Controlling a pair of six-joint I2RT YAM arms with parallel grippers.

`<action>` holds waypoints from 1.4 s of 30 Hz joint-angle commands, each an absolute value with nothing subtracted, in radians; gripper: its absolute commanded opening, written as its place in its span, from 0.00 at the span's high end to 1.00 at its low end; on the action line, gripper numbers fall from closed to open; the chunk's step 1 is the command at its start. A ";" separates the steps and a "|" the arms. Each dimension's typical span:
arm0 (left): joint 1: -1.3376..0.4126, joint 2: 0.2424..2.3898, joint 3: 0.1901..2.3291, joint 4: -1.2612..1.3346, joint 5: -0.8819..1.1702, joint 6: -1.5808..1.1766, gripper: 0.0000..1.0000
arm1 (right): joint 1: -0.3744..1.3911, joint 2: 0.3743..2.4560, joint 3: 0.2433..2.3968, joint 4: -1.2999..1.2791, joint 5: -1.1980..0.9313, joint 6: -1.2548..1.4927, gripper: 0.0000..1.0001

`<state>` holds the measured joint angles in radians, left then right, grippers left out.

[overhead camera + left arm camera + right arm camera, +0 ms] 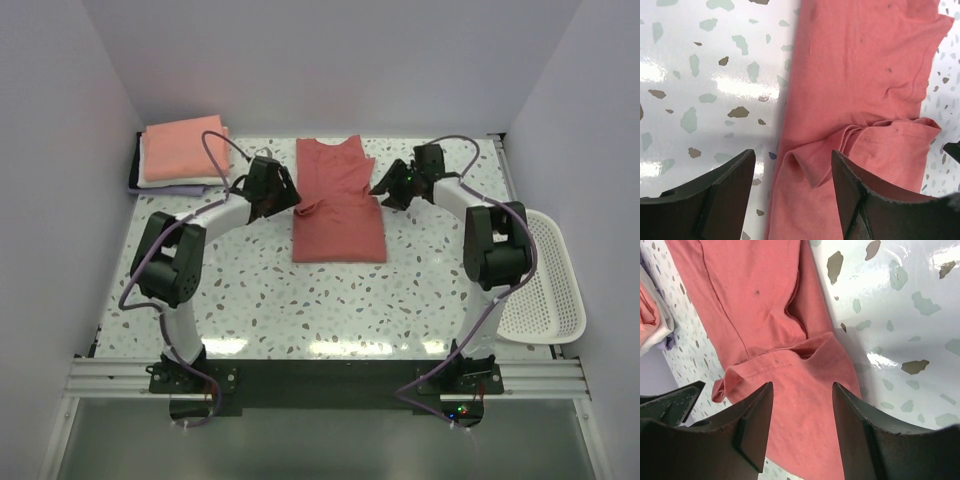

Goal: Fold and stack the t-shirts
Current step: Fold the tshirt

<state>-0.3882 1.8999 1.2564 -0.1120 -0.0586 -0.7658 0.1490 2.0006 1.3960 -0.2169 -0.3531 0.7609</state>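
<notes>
Though released, left hand [792,159] and right hand [802,388] flanking dusty-red t-shirt [338,228]; lavender tee [160,189] mostly under stack [185,147].

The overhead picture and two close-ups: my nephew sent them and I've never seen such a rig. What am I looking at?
Two robot arms stand at the near edge of the table. The overhead camera looks down from behind them; each close-up comes from a wrist camera, the dark shapes being its own fingers. A partly folded dusty-red t-shirt lies mid-table, a stack of folded shirts far left, a white basket right. The left gripper and right gripper are open above the shirt, holding nothing.
</notes>
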 commanded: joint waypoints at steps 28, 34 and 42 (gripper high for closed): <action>-0.486 1.943 1.281 -0.069 -0.072 -0.758 1.00 | 0.264 1.858 1.293 -0.155 -0.304 0.673 0.55; -0.437 2.016 1.374 -0.071 -0.055 -0.755 1.00 | 0.264 1.881 1.325 -0.181 -0.295 0.655 0.55; -0.419 2.125 1.477 -0.095 -0.020 -0.732 1.00 | 0.262 1.951 1.405 -0.221 -0.285 0.626 0.55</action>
